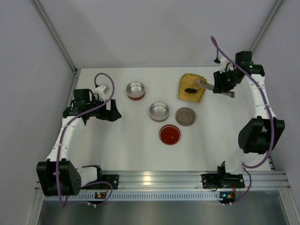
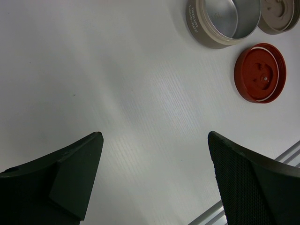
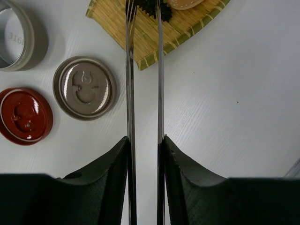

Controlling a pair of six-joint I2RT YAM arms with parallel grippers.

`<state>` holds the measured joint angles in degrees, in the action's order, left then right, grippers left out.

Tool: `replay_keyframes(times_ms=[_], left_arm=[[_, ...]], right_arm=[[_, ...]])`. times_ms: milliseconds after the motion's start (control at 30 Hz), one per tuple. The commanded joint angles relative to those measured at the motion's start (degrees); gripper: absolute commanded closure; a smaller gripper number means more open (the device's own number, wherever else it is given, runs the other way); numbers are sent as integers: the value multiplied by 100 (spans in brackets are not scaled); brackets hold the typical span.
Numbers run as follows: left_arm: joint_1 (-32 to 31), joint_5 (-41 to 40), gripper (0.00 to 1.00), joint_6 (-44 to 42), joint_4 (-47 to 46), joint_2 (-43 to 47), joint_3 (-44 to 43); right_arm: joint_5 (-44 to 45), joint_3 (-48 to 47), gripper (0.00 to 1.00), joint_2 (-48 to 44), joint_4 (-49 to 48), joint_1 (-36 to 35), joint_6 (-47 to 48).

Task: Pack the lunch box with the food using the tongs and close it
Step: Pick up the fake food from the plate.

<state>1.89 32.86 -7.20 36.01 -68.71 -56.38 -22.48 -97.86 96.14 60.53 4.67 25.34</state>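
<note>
**Top view:** On the white table (image 1: pixel 140 150), a yellow woven tray (image 1: pixel 185 79) is seen near the far right corner. A small black piece (image 1: pixel 191 90) lies on it. The right gripper (image 1: pixel 216 87) is held beside the tray's right side, closed on slim metal tongs (image 1: pixel 206 85) that reach over the tray. Around the table's middle, a red-based tin (image 1: pixel 135 90), a beige tin (image 1: pixel 159 111), a beige lid (image 1: pixel 185 116) and a red lid (image 1: pixel 169 134) are set apart, both tins uncovered. The left gripper (image 1: pixel 112 111) is positioned near the left edge.

**Left wrist view:** The left gripper (image 2: pixel 154 138) is shown spread wide with nothing between its fingers, above bare table. The beige tin (image 2: pixel 227 21), red lid (image 2: pixel 260 72) and beige lid (image 2: pixel 279 14) are visible beyond.

**Right wrist view:** The tongs (image 3: pixel 129 70) are clamped between the fingers of the right gripper (image 3: pixel 144 140), the two arms squeezed narrow. Their tips are held above the tray. A pale tan chunk (image 3: pixel 185 3) is cut off by the top border, just beside the black piece. The beige lid (image 3: pixel 84 88) and red lid (image 3: pixel 23 116) lie to the left.
</note>
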Motion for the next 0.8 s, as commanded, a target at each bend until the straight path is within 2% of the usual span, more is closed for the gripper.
replay_keyframes(times_ms=[0, 267, 400, 767], left_arm=[[31, 194, 2, -106, -164, 130, -119], [39, 10, 2, -106, -164, -37, -145], [31, -113, 2, -71, -156, -38, -128], [31, -325, 2, -115, -138, -2, -101]], right_arm=[[340, -461, 67, 273, -419, -45, -686], [683, -295, 66, 195, -1016, -422, -2024], [1515, -268, 60, 151, -1219, -914, -2471], [3679, -356, 59, 476, -1386, -1793, -3096]])
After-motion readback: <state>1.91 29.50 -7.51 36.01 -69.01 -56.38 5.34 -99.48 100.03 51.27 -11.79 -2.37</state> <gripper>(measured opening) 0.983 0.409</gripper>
